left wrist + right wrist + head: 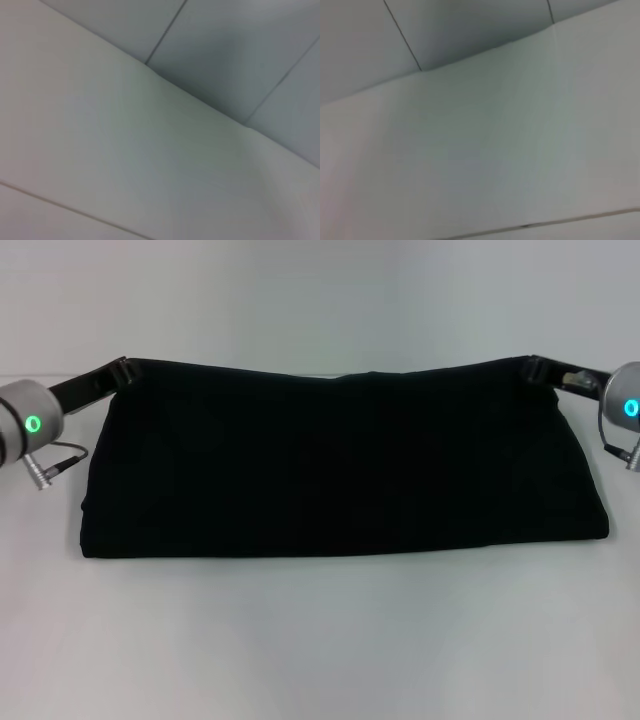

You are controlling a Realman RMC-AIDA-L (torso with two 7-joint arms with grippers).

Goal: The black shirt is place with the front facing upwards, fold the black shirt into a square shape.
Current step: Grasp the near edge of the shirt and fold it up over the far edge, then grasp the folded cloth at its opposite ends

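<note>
Black shirt (345, 465), folded into a wide band, stretched across the middle of the white table (320, 640). Left gripper (122, 373) clenched on its far left corner, right gripper (535, 369) clenched on its far right corner. Only pale panelled surfaces in both wrist views, no cloth.

Shirt (345, 465) on table (320, 640), between both hands.

A pale, blank wall (485, 150) fills most of the right wrist view. It meets a grey panelled ceiling (470, 30) crossed by thin dark seams (402, 37). No pincer shows to place them by.
</note>
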